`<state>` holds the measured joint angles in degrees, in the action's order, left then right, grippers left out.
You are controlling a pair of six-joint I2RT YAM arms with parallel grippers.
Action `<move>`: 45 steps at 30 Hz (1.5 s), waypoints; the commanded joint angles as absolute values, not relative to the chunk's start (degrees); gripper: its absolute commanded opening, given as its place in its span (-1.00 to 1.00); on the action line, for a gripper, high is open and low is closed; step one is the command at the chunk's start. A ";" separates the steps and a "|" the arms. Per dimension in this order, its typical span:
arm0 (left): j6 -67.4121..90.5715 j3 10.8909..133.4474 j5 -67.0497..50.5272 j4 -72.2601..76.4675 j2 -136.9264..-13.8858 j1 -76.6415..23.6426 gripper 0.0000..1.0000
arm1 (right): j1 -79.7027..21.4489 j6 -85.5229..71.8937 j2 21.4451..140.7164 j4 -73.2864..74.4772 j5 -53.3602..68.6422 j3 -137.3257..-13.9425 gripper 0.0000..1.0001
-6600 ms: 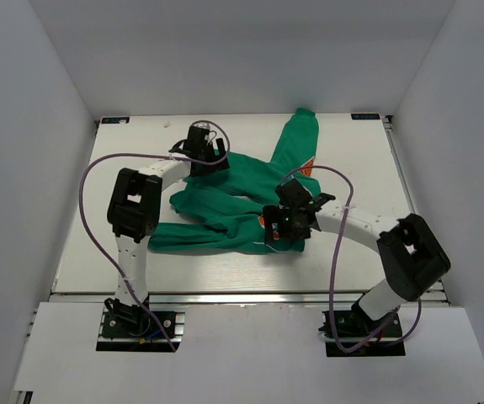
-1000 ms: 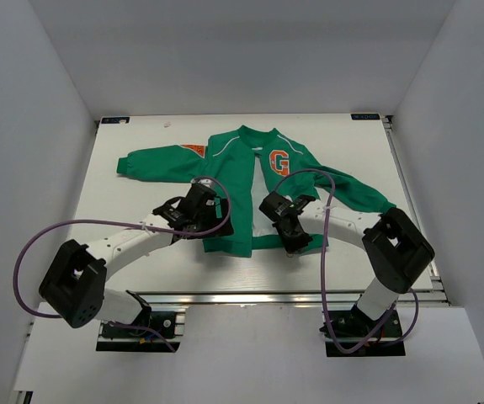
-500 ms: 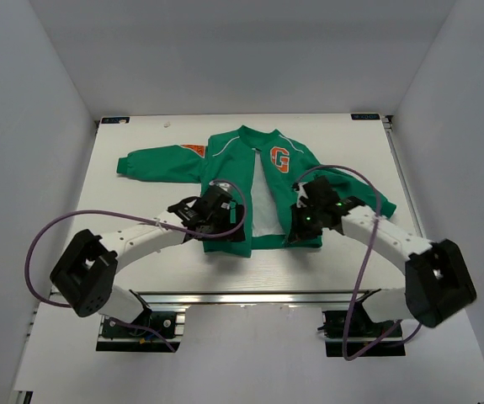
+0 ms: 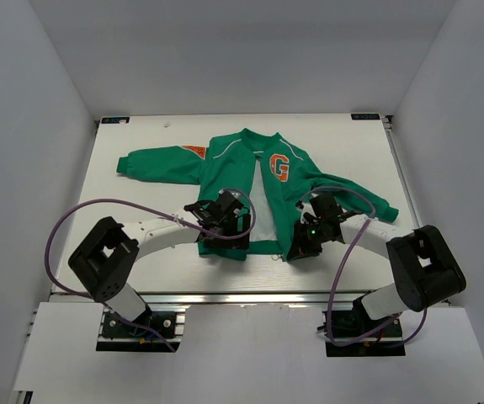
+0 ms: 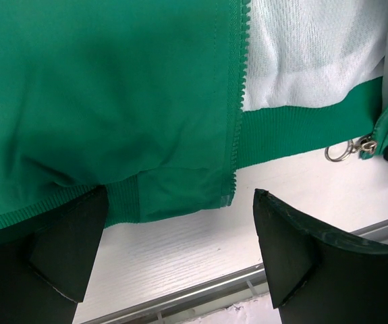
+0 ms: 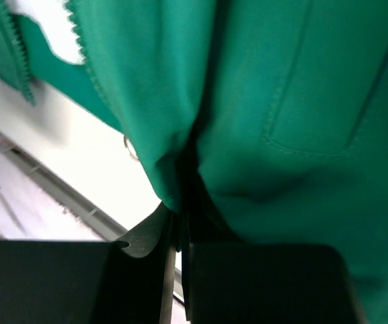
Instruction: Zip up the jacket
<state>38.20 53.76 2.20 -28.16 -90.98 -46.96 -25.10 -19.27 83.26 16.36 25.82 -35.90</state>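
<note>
From above, the jacket (image 4: 225, 164) lies unzipped mid-table (image 4: 140, 252), with the left gripper (image 4: 227, 225) and right gripper (image 4: 302, 244) at its near hem. Left wrist: fingers (image 5: 65, 250) spread wide, empty, astride the zipper end (image 5: 229, 196). Right wrist: fingers (image 6: 146, 236) pinching the green hem.

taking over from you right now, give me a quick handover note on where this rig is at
Left gripper: open, holding nothing, jaws either side of the bottom of the zip edge on the plain front panel of the small green fabric jacket.
Right gripper: shut on the lower edge of the G-patch panel.
Jacket: flat on the white table, sleeves spread, front open, pale lining showing.
Done: jacket laid out, one panel's bottom edge gripped.
Left: the metal ring zip pull sits at the bottom of the G-patch side. The zip halves are not joined and nothing is zipped.
</note>
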 commanded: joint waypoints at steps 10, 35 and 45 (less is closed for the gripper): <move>39.55 55.46 3.69 -28.65 -93.42 -47.46 0.87 | -24.87 -18.54 80.86 15.47 19.42 -36.12 -0.84; 47.19 62.40 17.93 -41.04 -100.28 -55.02 0.62 | -24.87 -18.46 78.84 16.00 16.79 -35.68 -0.85; 49.13 62.75 17.93 -41.66 -100.89 -56.07 0.64 | -24.87 -18.02 78.13 15.56 16.87 -35.24 -0.86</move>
<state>47.46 61.98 17.47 -39.40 -100.14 -55.48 -25.12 -19.00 79.44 16.38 17.74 -35.77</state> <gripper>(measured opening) 0.820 0.080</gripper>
